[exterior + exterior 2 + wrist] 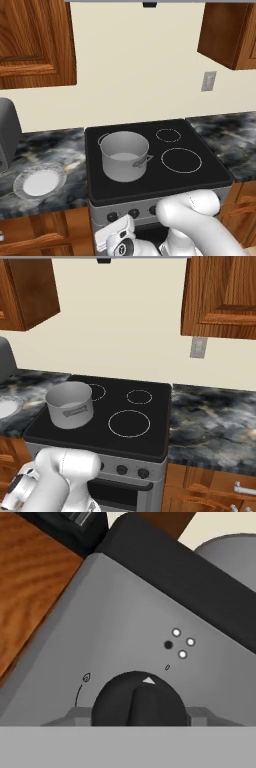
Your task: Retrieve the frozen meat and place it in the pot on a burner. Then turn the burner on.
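— Since the hand camera looks straight onto a black knob (137, 704) on the stove's grey front panel (120, 632), where do we stand relative to it?

— Right up against it, we'd say. The knob sits dead ahead of the gripper (114, 239), at the bottom centre of the hand view, its raised ridge pointing roughly up towards the small white triangle mark. Beside it is a little diagram of four dots, one dark; we read that as marking which burner it controls.

— And the arm's pose?

— Folded low in front of the stove. From the left base view the hand is down at the left end of the knob row, below the stovetop (200, 180) edge, with the elbow bulging up to its right.

— Are the fingers around the knob?

— We can't tell. The fingertips aren't clear in the hand view, so whether they are parted or gripping the knob is unclear.

— Where's the pot?

— The pot (124, 155) stands on the front left burner, up and behind the panel. We can't make out the meat inside it; the bottom looks plain grey from here.

— So what does the move depend on?

— Our guess: closing on the ridge across its long axis, then twisting.
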Controlling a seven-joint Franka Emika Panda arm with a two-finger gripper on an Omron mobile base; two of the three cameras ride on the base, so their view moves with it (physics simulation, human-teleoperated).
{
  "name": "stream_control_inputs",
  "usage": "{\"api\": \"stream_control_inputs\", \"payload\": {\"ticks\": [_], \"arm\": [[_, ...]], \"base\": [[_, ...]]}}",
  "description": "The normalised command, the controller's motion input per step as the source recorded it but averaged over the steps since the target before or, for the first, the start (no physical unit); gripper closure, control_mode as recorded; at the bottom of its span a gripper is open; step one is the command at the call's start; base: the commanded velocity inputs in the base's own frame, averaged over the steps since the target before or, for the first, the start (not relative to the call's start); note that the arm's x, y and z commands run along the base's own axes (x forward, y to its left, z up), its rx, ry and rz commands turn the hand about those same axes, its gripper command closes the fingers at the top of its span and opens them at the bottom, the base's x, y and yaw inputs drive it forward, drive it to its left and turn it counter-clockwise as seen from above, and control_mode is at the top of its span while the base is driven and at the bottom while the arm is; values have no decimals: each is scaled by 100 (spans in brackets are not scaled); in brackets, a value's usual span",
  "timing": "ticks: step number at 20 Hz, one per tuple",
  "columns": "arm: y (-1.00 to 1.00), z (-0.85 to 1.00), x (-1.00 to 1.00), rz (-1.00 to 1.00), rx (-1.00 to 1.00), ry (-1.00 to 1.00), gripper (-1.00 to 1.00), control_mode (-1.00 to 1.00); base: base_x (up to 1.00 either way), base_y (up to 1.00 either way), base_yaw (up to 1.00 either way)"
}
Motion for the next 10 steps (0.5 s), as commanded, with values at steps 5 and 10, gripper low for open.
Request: {"api": "stream_control_inputs", "payload": {"ticks": [5,10], "arm": [[-45,0,12,17,-7,2,100,-100],[-25,0,8,13,-17,6,100,-100]], "base": [[0,0,0],[0,0,0]]}}
